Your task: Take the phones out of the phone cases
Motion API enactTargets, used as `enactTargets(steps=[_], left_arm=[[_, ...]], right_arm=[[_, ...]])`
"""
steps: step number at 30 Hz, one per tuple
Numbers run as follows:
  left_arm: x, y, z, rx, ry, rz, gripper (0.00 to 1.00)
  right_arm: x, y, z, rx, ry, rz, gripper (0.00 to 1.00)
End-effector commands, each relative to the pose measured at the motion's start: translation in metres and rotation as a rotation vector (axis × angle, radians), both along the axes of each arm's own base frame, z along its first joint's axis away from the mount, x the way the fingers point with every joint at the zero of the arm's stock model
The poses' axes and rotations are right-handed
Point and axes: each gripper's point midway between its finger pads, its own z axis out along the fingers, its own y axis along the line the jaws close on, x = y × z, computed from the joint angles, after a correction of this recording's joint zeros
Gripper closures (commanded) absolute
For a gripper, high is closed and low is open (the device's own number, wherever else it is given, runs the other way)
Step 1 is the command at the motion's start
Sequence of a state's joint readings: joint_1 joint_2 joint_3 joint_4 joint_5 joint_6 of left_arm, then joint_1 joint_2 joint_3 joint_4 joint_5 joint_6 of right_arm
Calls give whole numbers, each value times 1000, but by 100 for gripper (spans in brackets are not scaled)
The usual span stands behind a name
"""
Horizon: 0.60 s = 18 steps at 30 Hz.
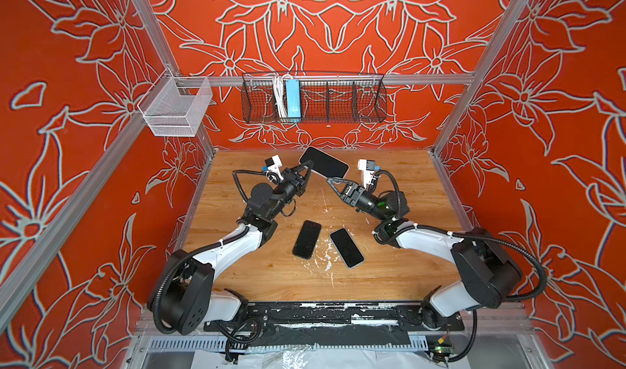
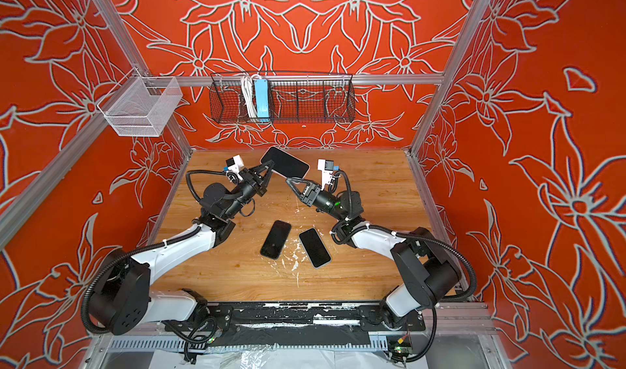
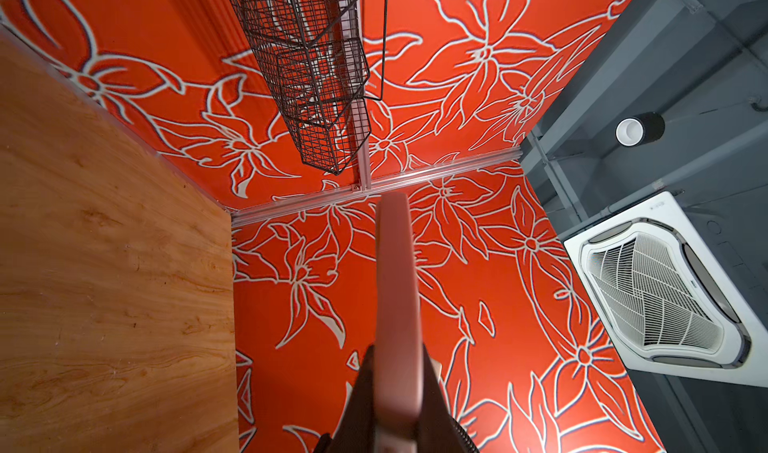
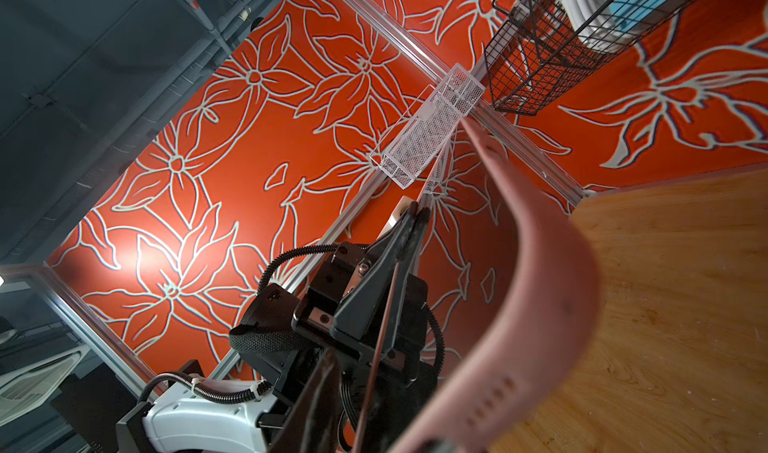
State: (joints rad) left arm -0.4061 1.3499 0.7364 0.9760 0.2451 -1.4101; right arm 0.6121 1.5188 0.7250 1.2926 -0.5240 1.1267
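Note:
The phone point(image 1: 323, 162) point(image 2: 284, 162) hangs tilted above the back of the wooden table point(image 1: 389, 265), its black screen facing up in both top views. Its pink phone case point(image 3: 397, 284) point(image 4: 540, 284) shows edge-on in both wrist views. My left gripper point(image 1: 307, 164) point(image 2: 269, 164) point(image 3: 397, 397) is shut on the cased phone's left end. My right gripper point(image 1: 329, 180) point(image 2: 288, 180) sits at the phone's near right corner. Its jaws stand slightly apart, with one dark finger point(image 4: 316, 405) beside the case's edge. The other finger is hidden behind the case.
Two more dark phones point(image 1: 307, 239) point(image 1: 346, 247) lie flat mid-table among white flecks. A black wire basket point(image 1: 313, 98) holding a blue power strip hangs on the back rail. A white mesh basket point(image 1: 176, 108) hangs at the left rail.

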Motion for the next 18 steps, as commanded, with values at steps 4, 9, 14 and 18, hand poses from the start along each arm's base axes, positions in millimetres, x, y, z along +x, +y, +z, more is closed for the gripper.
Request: enactTargets(steps=[4,9,14,18], left_arm=[[-4,4,26,-39,-100,21,100],[-5,3,26,-42,-96,13,100],[-7,4,24,-37,-89,14,100],[-9,5,23,-32,-87,15,100]], right_arm=[[-9,-4,11,40,-31,-28,73],[-7,-5,10,24,-35,-50,78],[-5,-5,14,20,-51,-59,79],[-4,-3,17,19,-59,-59,81]])
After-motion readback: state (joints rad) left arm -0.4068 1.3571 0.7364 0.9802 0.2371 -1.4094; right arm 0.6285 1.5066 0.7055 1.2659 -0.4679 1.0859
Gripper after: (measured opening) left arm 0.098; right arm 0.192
